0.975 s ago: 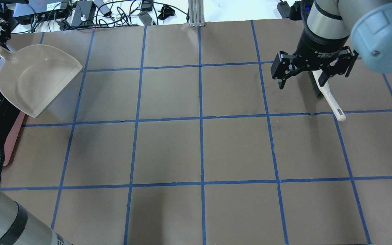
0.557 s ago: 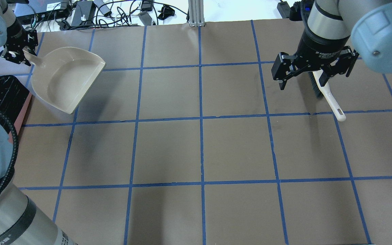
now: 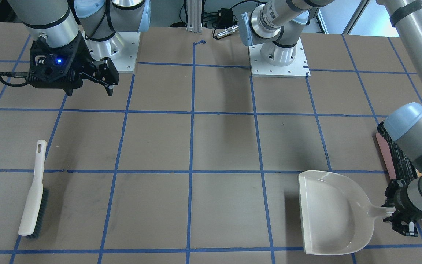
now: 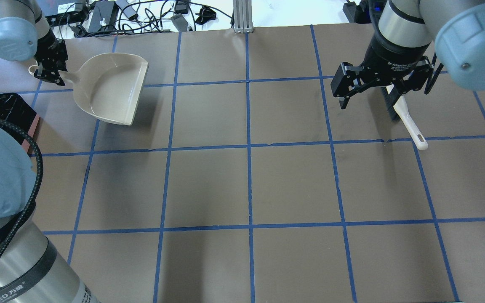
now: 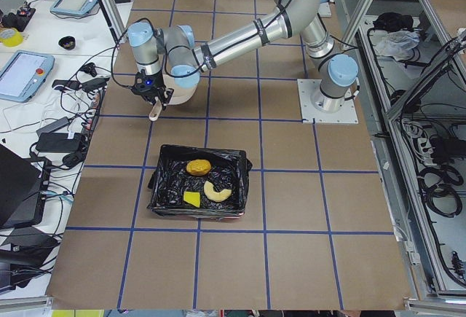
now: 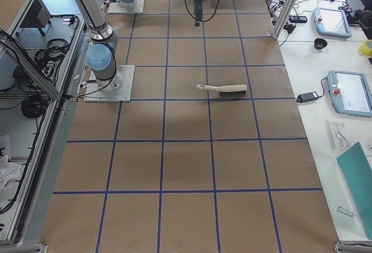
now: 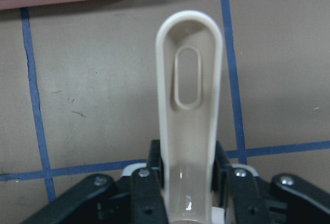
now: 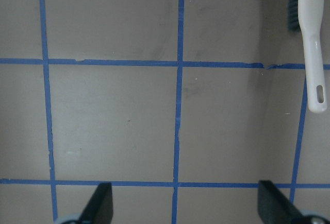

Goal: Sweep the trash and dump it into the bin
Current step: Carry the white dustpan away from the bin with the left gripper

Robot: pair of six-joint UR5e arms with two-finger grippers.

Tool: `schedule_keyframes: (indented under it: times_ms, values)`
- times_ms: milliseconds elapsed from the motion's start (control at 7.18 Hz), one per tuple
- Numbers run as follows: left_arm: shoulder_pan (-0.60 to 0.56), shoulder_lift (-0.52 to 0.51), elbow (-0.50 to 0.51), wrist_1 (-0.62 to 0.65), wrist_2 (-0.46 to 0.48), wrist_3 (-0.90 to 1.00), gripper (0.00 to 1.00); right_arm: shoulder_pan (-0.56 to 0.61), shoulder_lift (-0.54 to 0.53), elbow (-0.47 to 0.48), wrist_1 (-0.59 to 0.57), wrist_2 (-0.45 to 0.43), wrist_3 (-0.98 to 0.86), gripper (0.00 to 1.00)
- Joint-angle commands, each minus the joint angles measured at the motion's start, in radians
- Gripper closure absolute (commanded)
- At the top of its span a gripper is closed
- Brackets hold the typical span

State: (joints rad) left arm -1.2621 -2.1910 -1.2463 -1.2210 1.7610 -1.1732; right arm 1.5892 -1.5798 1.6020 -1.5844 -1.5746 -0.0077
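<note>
The trash lies in the bin [image 5: 164, 186]: a golden-brown lump [image 5: 198, 166], a tan croissant-like piece [image 5: 217, 192] and a yellow scrap [image 5: 191, 199]. The bin's black liner also shows at the left edge of the overhead view [image 4: 2, 107]. My left gripper [image 4: 51, 73] is shut on the handle [image 7: 189, 105] of the empty beige dustpan [image 4: 112, 90], beside the bin, near the table's far edge. My right gripper [image 4: 371, 101] is open and empty, raised above the table next to the white brush [image 4: 409, 126].
The brush [image 3: 33, 198] lies flat on the brown paper with its bristles toward the far edge. Cables and power bricks [image 4: 99, 17] lie past the far edge. Both arm bases [image 3: 278, 60] stand on the robot's side.
My left arm has carried the dustpan to the right, away from over the bin, and turned its mouth toward the table's middle. The right gripper has barely moved.
</note>
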Motion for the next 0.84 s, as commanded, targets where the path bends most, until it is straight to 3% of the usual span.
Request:
schedule_keyframes:
  times_ms: [0,279,696]
  values:
    - [-0.016,-0.027,0.025,-0.005,-0.043,-0.156,1.0,0.0,0.001,0.001,-0.026,0.004,-0.003,0.0]
    - [-0.055,-0.042,0.031,-0.005,-0.046,-0.236,1.0,0.0,0.004,0.004,-0.026,0.002,-0.009,0.0]
    - [-0.103,-0.062,-0.017,-0.034,-0.045,-0.188,1.0,0.0,0.004,0.006,-0.028,0.004,-0.009,0.0]
